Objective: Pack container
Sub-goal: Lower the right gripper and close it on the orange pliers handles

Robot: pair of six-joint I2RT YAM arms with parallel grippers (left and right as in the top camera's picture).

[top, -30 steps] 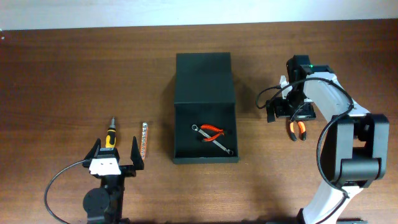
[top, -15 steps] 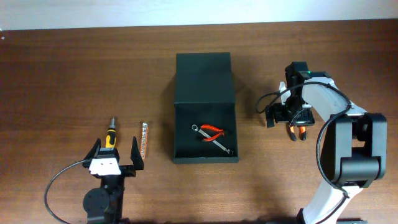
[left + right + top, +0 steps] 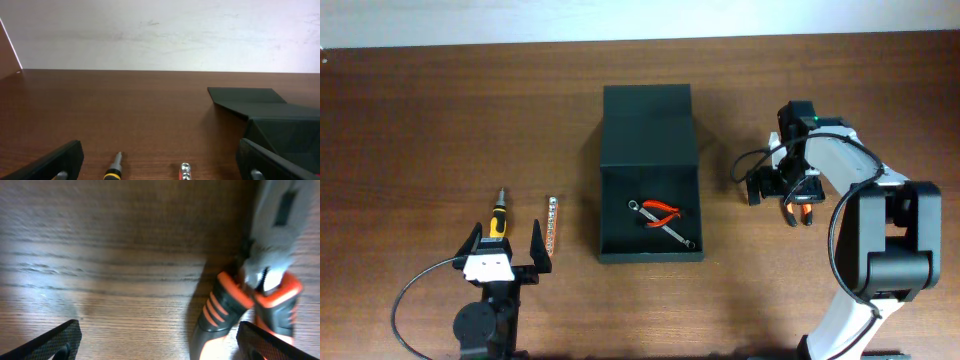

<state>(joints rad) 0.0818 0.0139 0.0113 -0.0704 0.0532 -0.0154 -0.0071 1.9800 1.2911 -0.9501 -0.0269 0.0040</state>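
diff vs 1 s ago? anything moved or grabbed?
Right end effector pulled back a little toward its base, over the orange pliers, now partly covering them. It is open and has grabbed nothing. Unchanged: left end effector open and parked, screwdriver, container holding wrench and red pliers.

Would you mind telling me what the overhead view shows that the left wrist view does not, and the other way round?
Only overhead: the inside of the container, holding red-handled pliers and a wrench, plus the open right gripper above orange-handled pliers. Only left wrist: more of the pale wall behind the table. Both: the container, the screwdriver, the bit strip and the open left gripper.
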